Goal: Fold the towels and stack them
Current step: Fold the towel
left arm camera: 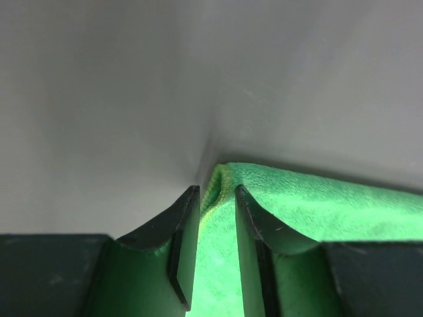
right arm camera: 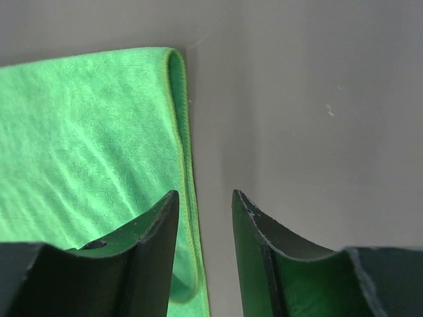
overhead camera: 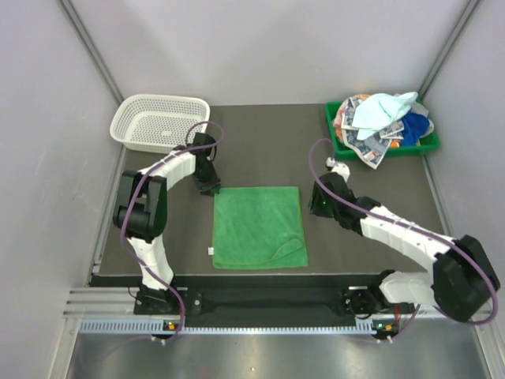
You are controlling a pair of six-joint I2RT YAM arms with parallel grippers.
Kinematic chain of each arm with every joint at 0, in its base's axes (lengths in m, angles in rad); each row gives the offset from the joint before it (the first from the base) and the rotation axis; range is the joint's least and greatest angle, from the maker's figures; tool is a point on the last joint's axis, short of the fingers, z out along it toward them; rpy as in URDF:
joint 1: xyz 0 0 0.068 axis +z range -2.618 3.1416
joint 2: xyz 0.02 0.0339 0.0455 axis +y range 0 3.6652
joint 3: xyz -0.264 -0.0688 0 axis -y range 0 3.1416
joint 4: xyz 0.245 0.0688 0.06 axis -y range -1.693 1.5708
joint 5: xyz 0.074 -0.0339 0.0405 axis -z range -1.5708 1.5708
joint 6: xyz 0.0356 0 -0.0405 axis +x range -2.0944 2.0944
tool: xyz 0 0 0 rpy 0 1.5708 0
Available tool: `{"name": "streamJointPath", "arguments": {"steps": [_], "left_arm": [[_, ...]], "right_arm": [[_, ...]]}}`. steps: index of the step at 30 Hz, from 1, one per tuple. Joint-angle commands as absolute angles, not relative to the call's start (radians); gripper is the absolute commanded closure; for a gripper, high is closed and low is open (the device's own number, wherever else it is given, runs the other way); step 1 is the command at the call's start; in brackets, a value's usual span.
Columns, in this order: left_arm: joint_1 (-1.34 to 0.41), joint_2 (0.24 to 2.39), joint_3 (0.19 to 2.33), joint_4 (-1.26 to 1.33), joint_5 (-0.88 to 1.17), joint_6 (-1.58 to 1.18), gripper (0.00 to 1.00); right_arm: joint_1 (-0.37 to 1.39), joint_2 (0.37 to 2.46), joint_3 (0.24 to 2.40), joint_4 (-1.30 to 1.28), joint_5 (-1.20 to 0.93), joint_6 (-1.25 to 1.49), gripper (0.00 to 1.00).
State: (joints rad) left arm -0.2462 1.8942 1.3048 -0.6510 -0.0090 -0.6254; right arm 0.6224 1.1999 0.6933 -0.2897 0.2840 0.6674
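At table (overhead camera: 268, 150) centre, the bright green towel (overhead camera: 259, 225) lies flat, square; left gripper (left arm camera: 217, 188) and right gripper (right arm camera: 205, 193) released.

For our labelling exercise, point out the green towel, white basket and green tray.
green towel (overhead camera: 256, 225), top view, flat middle
white basket (overhead camera: 150, 126), top view, mesh floor
green tray (overhead camera: 422, 147), top view, near wall

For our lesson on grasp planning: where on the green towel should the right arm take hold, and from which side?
Best is probably the far right corner of the towel. It lies flat on the table, so only its hem gives the fingers something to pinch. Come in from the right, low, one finger sliding under the hem; the right gripper hangs open just beside that edge.
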Motion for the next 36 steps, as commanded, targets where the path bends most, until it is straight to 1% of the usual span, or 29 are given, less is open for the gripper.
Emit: {"name": "streamJointPath", "arguments": {"steps": [1, 4, 6, 9, 12, 15, 19, 24, 30, 34, 36], "left_arm": [[-0.241, 1.895, 1.315, -0.646, -0.055, -0.621, 0.67], [-0.241, 1.881, 1.289, -0.617, -0.058, -0.629, 0.67], [-0.239, 1.873, 1.278, -0.609, -0.055, -0.632, 0.67], [-0.241, 1.861, 1.261, -0.591, -0.046, -0.635, 0.67], [-0.241, 1.865, 1.258, -0.588, -0.041, -0.635, 0.67], [-0.241, 1.87, 1.255, -0.584, -0.046, -0.635, 0.67], [-0.241, 1.87, 1.258, -0.575, -0.054, -0.632, 0.67], [-0.241, 1.864, 1.262, -0.554, -0.054, -0.612, 0.67], [-0.241, 1.879, 1.27, -0.528, -0.034, -0.614, 0.67], [-0.241, 1.885, 1.261, -0.502, -0.014, -0.638, 0.67], [-0.241, 1.888, 1.256, -0.494, -0.006, -0.646, 0.67]], "right_arm": [[0.614, 1.27, 0.784, -0.21, 0.233, 0.537, 0.61], [0.635, 1.302, 0.81, -0.213, 0.196, 0.531, 0.61], [0.672, 1.304, 0.811, -0.23, 0.227, 0.537, 0.6], [0.768, 1.328, 0.811, -0.262, 0.271, 0.569, 0.59], [0.906, 1.364, 0.81, -0.311, 0.343, 0.635, 0.61], [0.962, 1.379, 0.773, -0.319, 0.383, 0.696, 0.62], [0.945, 1.378, 0.75, -0.305, 0.417, 0.704, 0.62], [0.869, 1.388, 0.824, -0.31, 0.437, 0.608, 0.61], [0.757, 1.489, 0.954, -0.301, 0.439, 0.503, 0.61], [0.68, 1.561, 1.003, -0.267, 0.411, 0.453, 0.6], [0.634, 1.6, 1.019, -0.244, 0.361, 0.423, 0.6]]}}
